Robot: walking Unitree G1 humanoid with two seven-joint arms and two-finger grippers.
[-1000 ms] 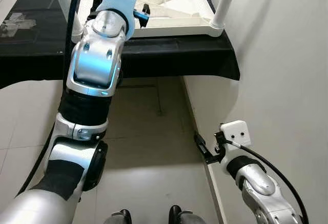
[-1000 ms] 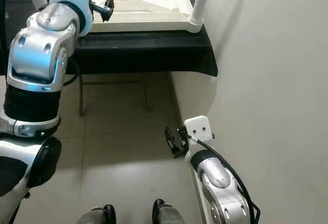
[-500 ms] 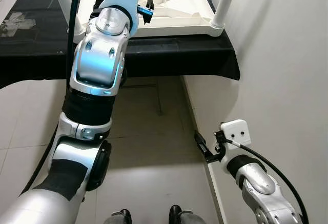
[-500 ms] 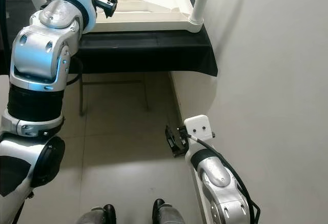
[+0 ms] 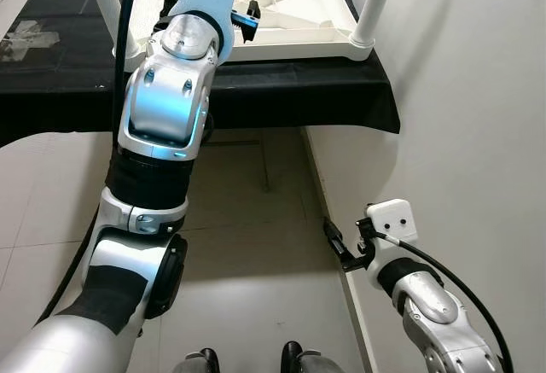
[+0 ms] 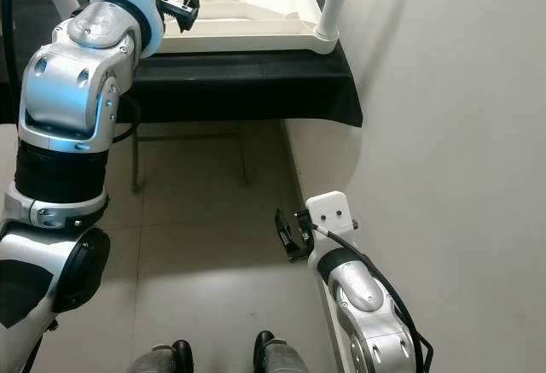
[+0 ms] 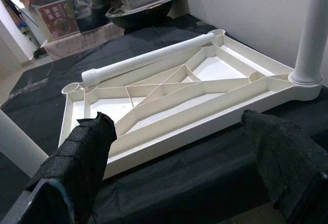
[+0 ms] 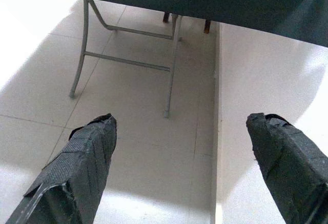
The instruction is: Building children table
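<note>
Approach step of assembly. The left claw (image 7: 179,183), fingers apart and empty, hovers at the near edge of the black-draped tabletop (image 5: 281,91). Ahead lies the upturned white children's table top (image 7: 169,106), two legs (image 7: 312,34) already standing in their corner sockets, a loose leg (image 7: 148,57) lying along its far rim. Next, likely: reach across and grasp that leg. The right claw (image 8: 179,172), fingers apart, hangs idle above the floor (image 8: 133,106).
</note>
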